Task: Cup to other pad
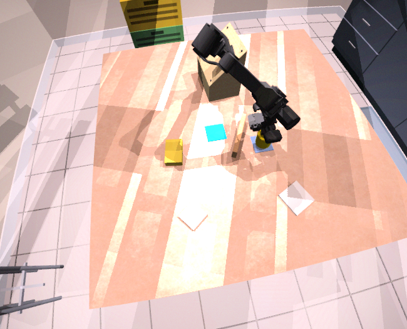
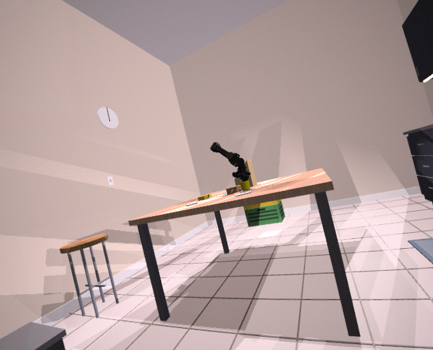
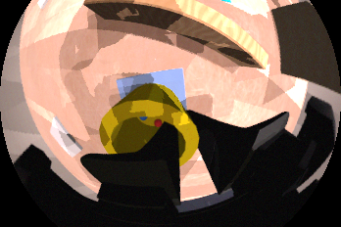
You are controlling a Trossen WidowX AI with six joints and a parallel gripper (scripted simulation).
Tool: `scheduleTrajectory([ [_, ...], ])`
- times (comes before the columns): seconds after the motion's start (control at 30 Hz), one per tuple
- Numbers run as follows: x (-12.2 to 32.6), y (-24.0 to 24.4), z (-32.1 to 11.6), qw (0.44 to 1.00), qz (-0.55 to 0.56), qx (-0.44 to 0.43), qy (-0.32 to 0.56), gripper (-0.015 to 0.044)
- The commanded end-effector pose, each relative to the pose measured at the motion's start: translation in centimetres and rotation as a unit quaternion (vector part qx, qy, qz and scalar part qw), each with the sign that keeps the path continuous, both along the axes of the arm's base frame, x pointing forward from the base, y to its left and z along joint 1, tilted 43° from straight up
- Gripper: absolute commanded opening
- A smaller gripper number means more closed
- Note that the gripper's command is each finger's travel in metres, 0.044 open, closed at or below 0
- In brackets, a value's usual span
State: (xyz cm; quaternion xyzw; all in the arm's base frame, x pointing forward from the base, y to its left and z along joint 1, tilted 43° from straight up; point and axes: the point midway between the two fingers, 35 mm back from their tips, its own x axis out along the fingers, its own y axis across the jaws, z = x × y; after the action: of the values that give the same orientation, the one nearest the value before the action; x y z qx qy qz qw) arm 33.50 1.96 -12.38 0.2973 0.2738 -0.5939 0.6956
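The yellow cup (image 1: 262, 141) sits on the blue pad (image 1: 267, 147), covering that pad's far part in the top view, so only the pad's edges show around it. In the wrist view the cup (image 3: 139, 126) appears tilted, its open mouth turned toward the camera, with a red and a blue marble (image 3: 157, 122) visible inside near the rim. The gripper (image 3: 183, 146) is pinching the cup: one dark finger (image 3: 159, 153) lies across the cup's mouth and the other (image 3: 224, 137) presses just outside its wall, so the rim is caught between them. In the top view the gripper (image 1: 267, 133) hangs directly over the cup, with the black arm (image 1: 244, 75) running back up past a wooden block (image 1: 220, 79).

Just left of the cup lies a long wooden bar (image 1: 238, 134), close beside the blue pad but apart from it. Beyond the bar, farther left of the cup, is the cyan pad (image 1: 215, 132), flat on the tabletop (image 1: 324, 116). Farther left still is a yellow block (image 1: 173, 151). Below and to the right of the cup, well apart, lies a white square tile (image 1: 295, 197); another pale tile (image 1: 193, 221) lies below and to the left of the cup, washed out by bright light.
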Motion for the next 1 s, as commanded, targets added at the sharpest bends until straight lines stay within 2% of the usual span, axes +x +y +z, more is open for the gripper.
scheduleTrajectory([
  [0.0, 0.0, 0.0, 0.0, 1.000, 0.000, 0.000, 0.000, 0.0000],
  [0.63, -1.2, 4.8, 5.1, 1.000, 0.001, -0.002, 0.003, 0.0000],
  [0.97, -1.4, 4.8, 5.0, 1.000, 0.005, -0.005, 0.004, 0.0000],
])
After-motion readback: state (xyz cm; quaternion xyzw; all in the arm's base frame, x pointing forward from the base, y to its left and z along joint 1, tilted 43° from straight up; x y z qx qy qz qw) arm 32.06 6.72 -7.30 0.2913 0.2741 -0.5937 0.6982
